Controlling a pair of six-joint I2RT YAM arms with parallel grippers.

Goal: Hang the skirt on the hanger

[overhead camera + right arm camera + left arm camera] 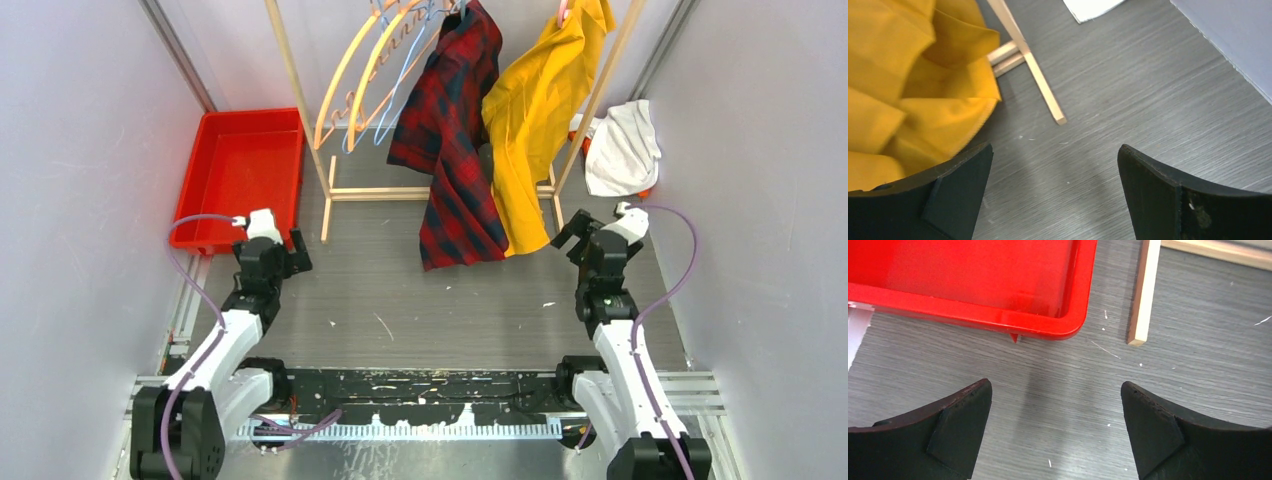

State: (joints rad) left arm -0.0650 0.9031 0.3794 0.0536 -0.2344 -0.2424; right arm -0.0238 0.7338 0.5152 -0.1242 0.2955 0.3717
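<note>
A red plaid garment point(455, 130) and a yellow garment point(535, 110) hang from hangers on the wooden rack point(300, 100) at the back. Empty orange and blue hangers point(370, 70) hang on the rack to their left. A white garment point(622, 148) lies crumpled at the back right. My left gripper point(270, 245) is open and empty over bare table near the red bin's corner point(1055, 405). My right gripper point(592, 232) is open and empty beside the yellow garment's lower hem point(908, 85), not touching it point(1054, 170).
A red bin point(205, 170) stands at the back left, its near rim point(998, 320) just ahead of my left fingers. The rack's wooden feet point(1143, 290) point(1033, 70) rest on the grey table. Grey walls close in both sides.
</note>
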